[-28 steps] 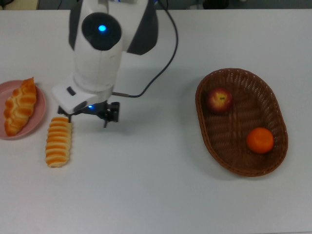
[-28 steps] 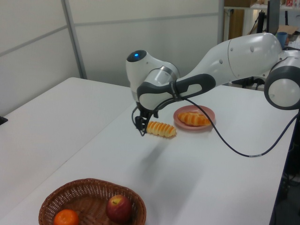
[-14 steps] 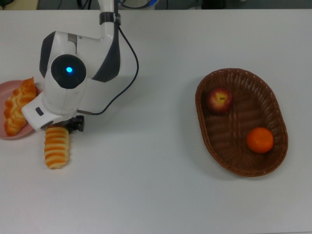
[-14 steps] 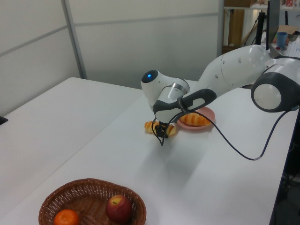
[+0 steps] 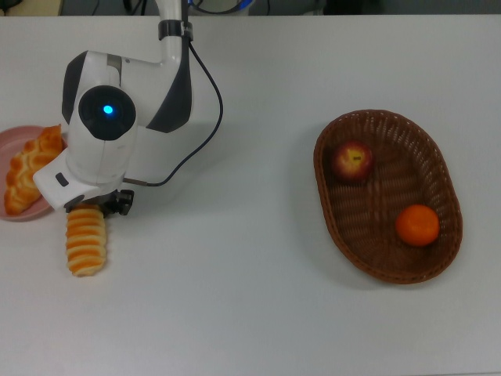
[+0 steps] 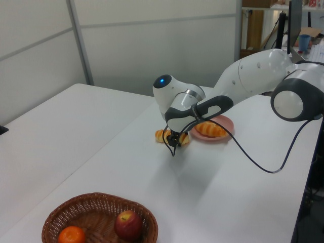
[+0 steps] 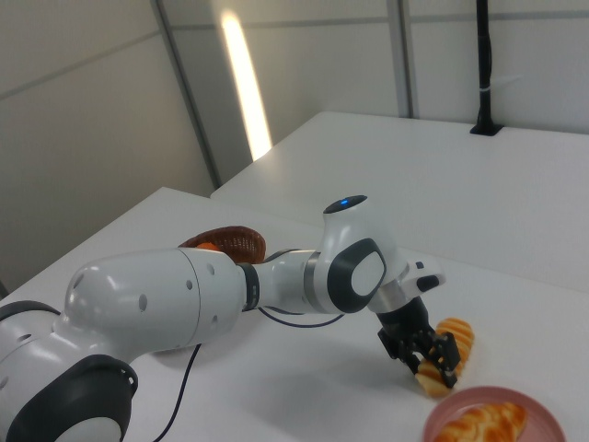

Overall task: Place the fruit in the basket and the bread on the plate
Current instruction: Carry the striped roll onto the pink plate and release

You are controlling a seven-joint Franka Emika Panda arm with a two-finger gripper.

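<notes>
Gripping the ridged loaf (image 5: 86, 241) with the gripper (image 7: 429, 360), just beside the plate (image 5: 9, 141) on the table (image 5: 250, 298).

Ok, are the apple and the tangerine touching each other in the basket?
Apart. The top view shows bare weave of the basket between the apple and the tangerine; the left view shows a gap too.

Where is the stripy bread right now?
The stripy bread lies on the white table at the top view's left, just right of the pink plate, with the gripper down at its upper end.
</notes>
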